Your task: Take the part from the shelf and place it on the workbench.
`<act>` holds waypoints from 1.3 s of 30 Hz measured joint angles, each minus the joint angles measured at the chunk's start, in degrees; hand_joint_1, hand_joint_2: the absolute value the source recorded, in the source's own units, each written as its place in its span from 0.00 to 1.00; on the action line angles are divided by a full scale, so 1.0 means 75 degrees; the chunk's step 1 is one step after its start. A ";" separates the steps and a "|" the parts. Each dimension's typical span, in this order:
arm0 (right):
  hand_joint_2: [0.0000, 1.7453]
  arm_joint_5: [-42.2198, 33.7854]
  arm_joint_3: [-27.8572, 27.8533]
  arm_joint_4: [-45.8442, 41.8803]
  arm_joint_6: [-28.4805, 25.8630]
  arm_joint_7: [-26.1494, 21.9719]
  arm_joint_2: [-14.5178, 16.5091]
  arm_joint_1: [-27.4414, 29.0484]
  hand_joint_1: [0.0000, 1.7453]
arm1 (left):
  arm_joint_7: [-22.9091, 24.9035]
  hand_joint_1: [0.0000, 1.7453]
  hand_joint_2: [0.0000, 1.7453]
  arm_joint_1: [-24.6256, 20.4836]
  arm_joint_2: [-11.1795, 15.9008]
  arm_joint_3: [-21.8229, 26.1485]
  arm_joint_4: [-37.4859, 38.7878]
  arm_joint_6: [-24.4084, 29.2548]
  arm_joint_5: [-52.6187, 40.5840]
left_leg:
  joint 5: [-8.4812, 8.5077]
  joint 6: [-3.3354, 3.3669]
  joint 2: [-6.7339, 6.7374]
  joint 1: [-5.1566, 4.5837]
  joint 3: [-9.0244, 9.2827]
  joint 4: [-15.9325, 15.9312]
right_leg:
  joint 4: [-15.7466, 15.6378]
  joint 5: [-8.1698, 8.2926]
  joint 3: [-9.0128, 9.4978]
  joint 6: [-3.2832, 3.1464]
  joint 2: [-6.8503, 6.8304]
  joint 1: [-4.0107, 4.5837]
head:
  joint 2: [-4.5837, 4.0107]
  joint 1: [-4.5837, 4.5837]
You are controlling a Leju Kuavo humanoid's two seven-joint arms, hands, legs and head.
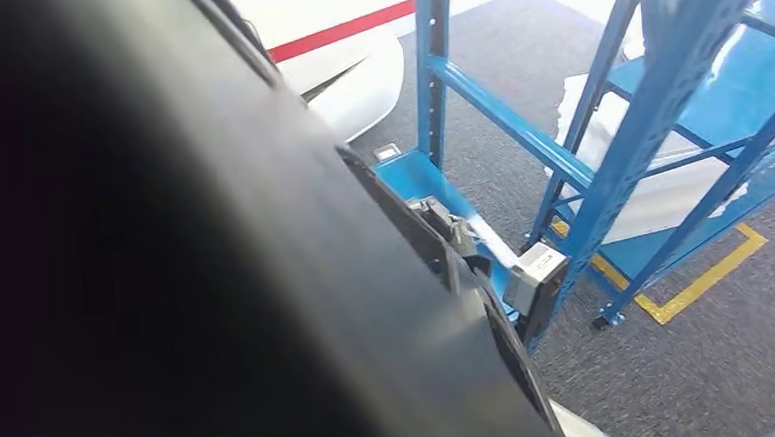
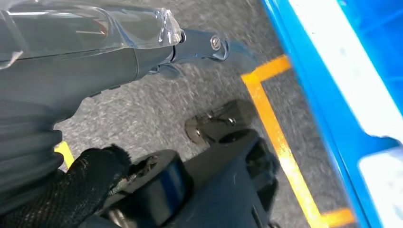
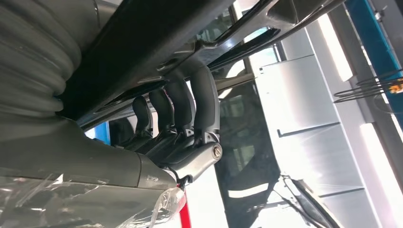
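A large black curved part (image 1: 164, 240) fills the left half of the head view, very close to the camera. In the right wrist view my right hand (image 3: 180, 114) grips this part (image 3: 157, 38), its dark fingers (image 3: 204, 95) curled around the part's edge. In the left wrist view my left hand (image 2: 142, 52) hangs over the grey carpet with its thumb (image 2: 209, 45) stretched out and nothing in it. The blue shelf (image 1: 601, 167) stands to the right of the part, over white wrapped items (image 1: 643, 195).
Yellow floor tape (image 1: 707, 277) marks the shelf's corner on the grey carpet, and also runs beside the blue shelf edge (image 2: 332, 95). A white panel with a red stripe (image 1: 356, 80) lies at the back. Open carpet lies at the lower right.
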 joint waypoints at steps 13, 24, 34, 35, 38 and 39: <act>1.00 0.0411 0.0235 0.0049 -0.0006 0.0736 -0.0055 -0.0437 1.00 | -0.0047 0.00 1.00 0.0010 -0.0412 0.0001 0.0024 0.0330 0.0075 | -0.0900 0.1197 0.0103 -0.0958 0.1096 -0.0089 | -0.0067 0.0625 -0.0603 -0.0359 -0.0163 0.0469 | -0.0023 -0.0065; 1.00 0.0636 0.0374 0.0040 -0.0012 0.1079 -0.0150 -0.0794 1.00 | 0.0291 0.00 1.00 -0.0015 -0.0646 0.0055 0.0027 0.0011 0.0248 | -0.0082 0.0729 0.0178 -0.0561 0.0400 -0.0219 | 0.0781 -0.0036 -0.0183 0.0311 -0.0136 0.0177 | -0.0006 0.0387; 1.00 0.0675 0.0395 -0.0036 -0.0007 0.1153 -0.0196 -0.0943 1.00 | 0.0023 0.00 1.00 -0.0021 -0.0687 0.0065 0.0030 -0.0137 0.0175 | -0.1352 0.0291 0.0148 -0.0459 -0.0512 0.1687 | -0.0108 0.0247 -0.0204 -0.0386 -0.0137 0.0242 | 0.0005 0.0668; 1.00 0.0671 0.0395 -0.0037 -0.0007 0.1148 -0.0197 -0.0939 1.00 | 0.0020 0.00 1.00 -0.0023 -0.0687 0.0066 0.0030 -0.0152 0.0172 | -0.1535 0.0290 0.0147 -0.0458 -0.0557 0.2085 | -0.0106 0.0316 -0.0294 -0.0395 -0.0137 0.0256 | 0.0005 0.0670; 1.00 0.0605 0.0395 -0.0038 -0.0007 0.1087 -0.0197 -0.0908 1.00 | 0.0075 0.00 1.00 -0.0036 -0.0685 0.0065 0.0030 -0.0185 0.0170 | -0.1198 0.0411 0.0144 -0.0498 -0.0036 0.1915 | -0.0104 0.0519 -0.0547 -0.0398 -0.0135 0.0306 | 0.0006 0.0673; 1.00 0.0575 0.0395 -0.0040 -0.0007 0.1056 -0.0197 -0.0896 1.00 | 0.0112 0.00 1.00 -0.0042 -0.0678 0.0064 0.0032 -0.0189 0.0172 | -0.1025 0.0497 0.0138 -0.0540 0.0355 0.1413 | -0.0104 0.0583 -0.0608 -0.0394 -0.0134 0.0314 | 0.0007 0.0676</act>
